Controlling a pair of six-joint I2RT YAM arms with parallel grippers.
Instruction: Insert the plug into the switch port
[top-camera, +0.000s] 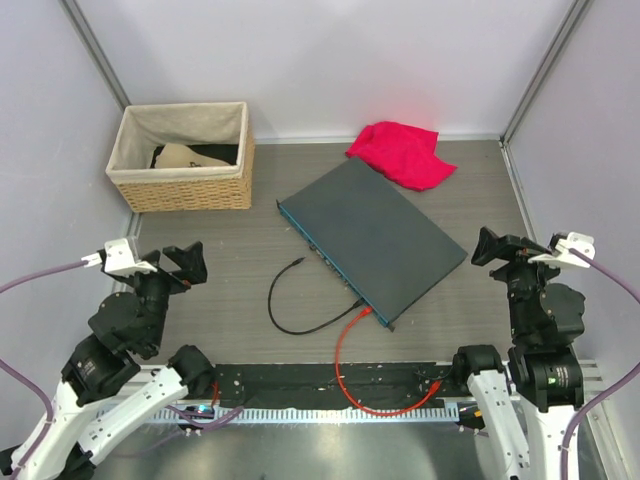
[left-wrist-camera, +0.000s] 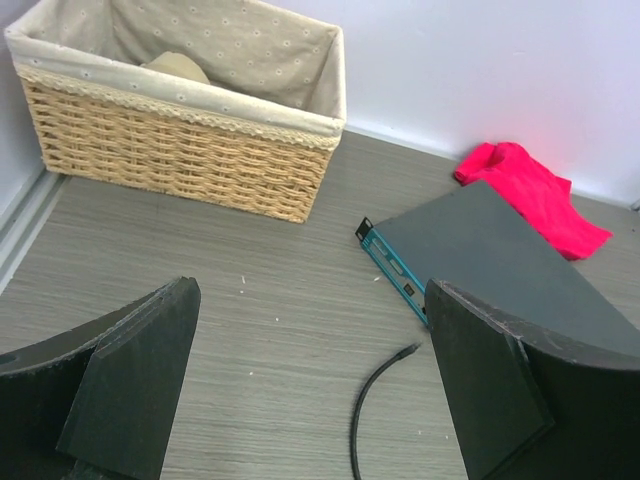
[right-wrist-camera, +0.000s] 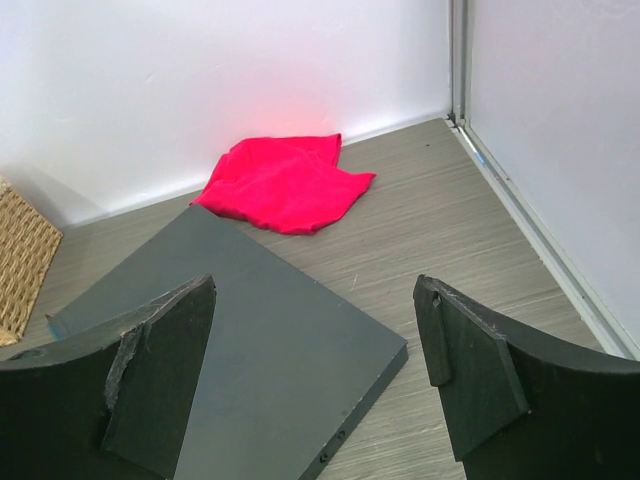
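Plainly, most of the trouble sits close in. From above, the red cable loops up from the near edge at 6 o'clock to the switch's teal front face. An arm sweeping low could snag it and tug the switch askew.

Just past it, toward 10 o'clock, the plug lies loose on the tabletop at the free end of the black cable. It is small and lies flat, so we judge a pinch could slip or lift it crooked. A crooked plug would jam at the switch port, and the ports are too small for us to tell apart.

Nothing we can see holds the box down, so a push could slide it toward the red cloth at 1 o'clock.

The left jaws and right jaws both stand wide open, holding and touching nothing, well apart from the plug.
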